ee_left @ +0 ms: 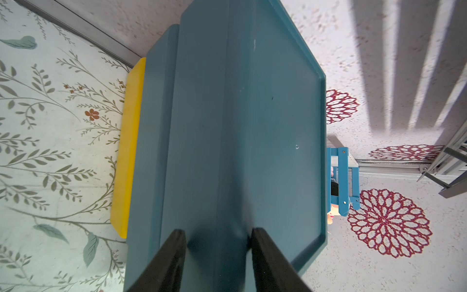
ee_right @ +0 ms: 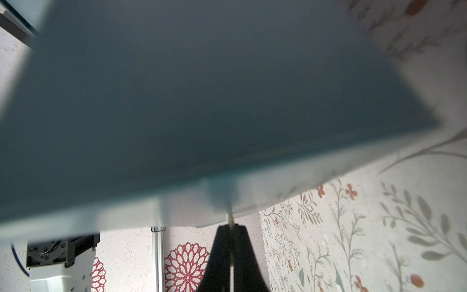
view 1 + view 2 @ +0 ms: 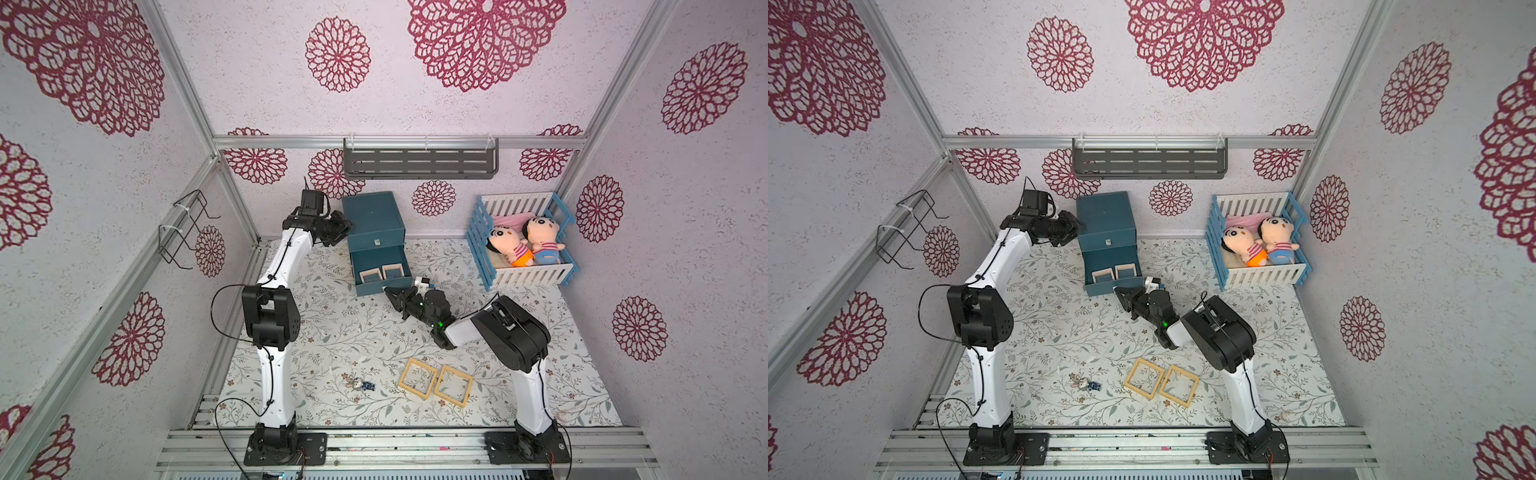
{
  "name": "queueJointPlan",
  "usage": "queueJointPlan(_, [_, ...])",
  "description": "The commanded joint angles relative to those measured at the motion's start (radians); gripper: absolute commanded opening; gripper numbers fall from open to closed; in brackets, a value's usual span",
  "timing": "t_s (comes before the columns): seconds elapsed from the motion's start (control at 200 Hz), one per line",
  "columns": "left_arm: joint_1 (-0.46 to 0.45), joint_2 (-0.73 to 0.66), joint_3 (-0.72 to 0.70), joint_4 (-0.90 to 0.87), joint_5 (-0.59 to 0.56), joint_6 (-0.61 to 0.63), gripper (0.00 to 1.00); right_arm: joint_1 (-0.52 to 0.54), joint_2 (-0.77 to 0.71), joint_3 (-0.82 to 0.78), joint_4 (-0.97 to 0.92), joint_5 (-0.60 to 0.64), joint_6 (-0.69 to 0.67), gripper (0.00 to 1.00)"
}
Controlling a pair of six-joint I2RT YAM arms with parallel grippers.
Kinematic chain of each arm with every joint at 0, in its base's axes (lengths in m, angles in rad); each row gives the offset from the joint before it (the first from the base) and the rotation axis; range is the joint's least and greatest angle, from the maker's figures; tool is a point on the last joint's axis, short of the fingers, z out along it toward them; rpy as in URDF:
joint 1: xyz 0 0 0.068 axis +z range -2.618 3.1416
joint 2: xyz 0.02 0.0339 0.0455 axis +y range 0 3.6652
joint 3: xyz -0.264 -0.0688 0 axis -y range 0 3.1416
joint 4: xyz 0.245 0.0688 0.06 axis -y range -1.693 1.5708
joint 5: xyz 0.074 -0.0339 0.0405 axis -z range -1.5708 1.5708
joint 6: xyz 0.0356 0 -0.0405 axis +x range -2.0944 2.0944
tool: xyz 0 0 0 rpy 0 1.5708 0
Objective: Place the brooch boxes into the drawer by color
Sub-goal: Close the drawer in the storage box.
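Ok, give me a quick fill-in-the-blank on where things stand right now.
The two small square frames in the pulled-out drawer of the dark teal-blue chest are pale ___.
___ larger yellow-tan square frames lie on the floral tabletop.
The ___ gripper is shut on that drawer's small pale pull.
Missing words: cream; two; right.

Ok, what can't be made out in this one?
- Black boxes: in no view; perhaps behind the chest's closed top drawer.
- Pull of the open drawer: under the right gripper in both top views, blurred in the right wrist view.
- Trinket: too small in both top views to identify.
- Left gripper: touching the chest or not, the left wrist view cannot settle.
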Motion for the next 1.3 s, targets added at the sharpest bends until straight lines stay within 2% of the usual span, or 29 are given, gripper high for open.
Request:
queueJointPlan(0.0, [0.005,0.023,-0.018,-0.022,-0.007,-0.001,0.48,0.003,-0.021,0.023,0.014,0.029,-0.009,0.00])
queueJointPlan(0.43, [0.005,0.024,-0.019,-0.018,-0.001,-0.014,0.47,-0.020,-0.007,0.095,-0.034,0.036,-0.015,0.00])
queueJointPlan(1.296, [0.002,0.030,-0.023,-0.007,0.008,-0.029,0.45,-0.073,0.223,0.477,-0.220,0.060,-0.029,0.00])
